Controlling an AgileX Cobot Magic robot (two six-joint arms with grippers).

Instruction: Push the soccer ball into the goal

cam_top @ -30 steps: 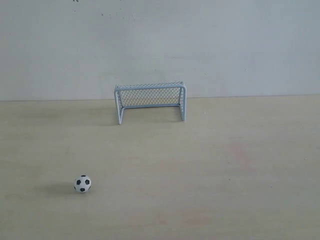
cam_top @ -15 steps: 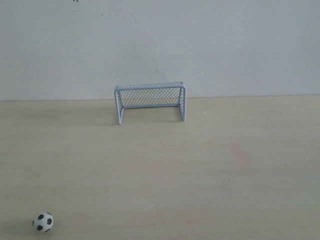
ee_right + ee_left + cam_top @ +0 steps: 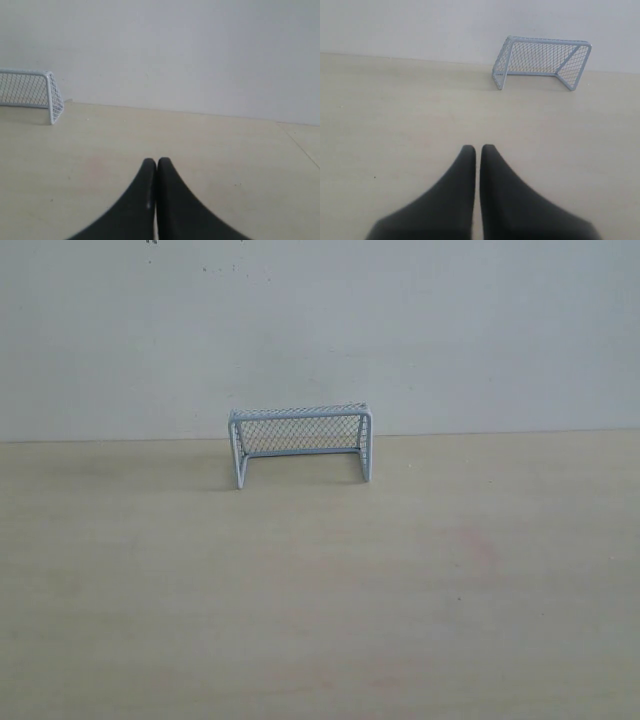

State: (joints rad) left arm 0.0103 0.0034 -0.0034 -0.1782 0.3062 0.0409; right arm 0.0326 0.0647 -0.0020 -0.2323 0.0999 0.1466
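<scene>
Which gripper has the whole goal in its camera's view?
The left gripper: its view shows the full goal; the right gripper sees only part.

Goal cropped by edge in right wrist view. Left pincer, right pincer: bases cropped, blurred.

One goal at the upper middle of the exterior frame (a single pale frame with mesh). Two grippers, the left gripper and the right gripper, each with two black fingers. One table, one wall.
</scene>
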